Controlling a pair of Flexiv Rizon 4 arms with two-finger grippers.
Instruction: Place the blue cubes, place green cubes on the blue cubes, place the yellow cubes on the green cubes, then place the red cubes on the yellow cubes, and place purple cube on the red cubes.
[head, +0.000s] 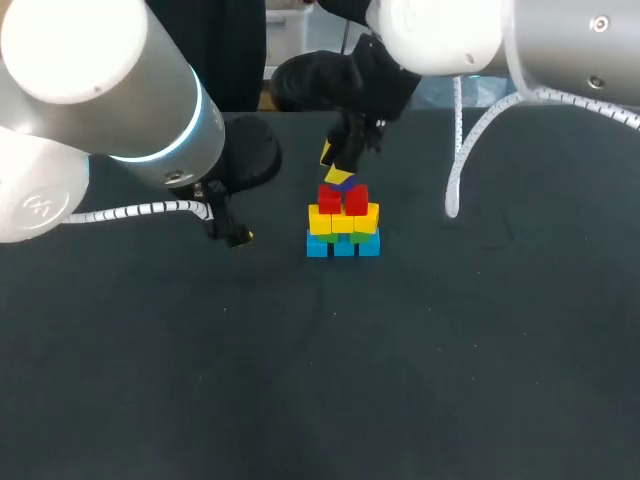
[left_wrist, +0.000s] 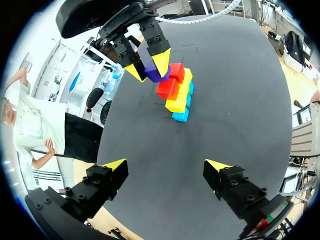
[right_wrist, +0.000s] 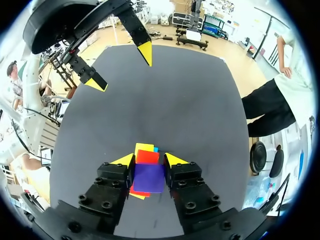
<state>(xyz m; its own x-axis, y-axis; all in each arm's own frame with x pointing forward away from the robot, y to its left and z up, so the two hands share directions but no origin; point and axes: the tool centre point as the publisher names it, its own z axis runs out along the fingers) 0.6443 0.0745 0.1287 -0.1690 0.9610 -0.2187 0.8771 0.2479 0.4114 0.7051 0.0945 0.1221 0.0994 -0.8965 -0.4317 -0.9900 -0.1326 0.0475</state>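
Now right tool is gripping purple cube above red cubes; should be lowering square, centred, releasing gently. Left tool hanging open.

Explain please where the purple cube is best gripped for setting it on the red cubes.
Grip the purple cube on two opposite flat side faces, coming from above, as the right gripper does now. This leaves its underside free to land on the red cubes.

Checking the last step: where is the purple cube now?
In the head view, the purple cube sits between the right gripper's fingers, just over the red cubes topping the stack, mid-table.
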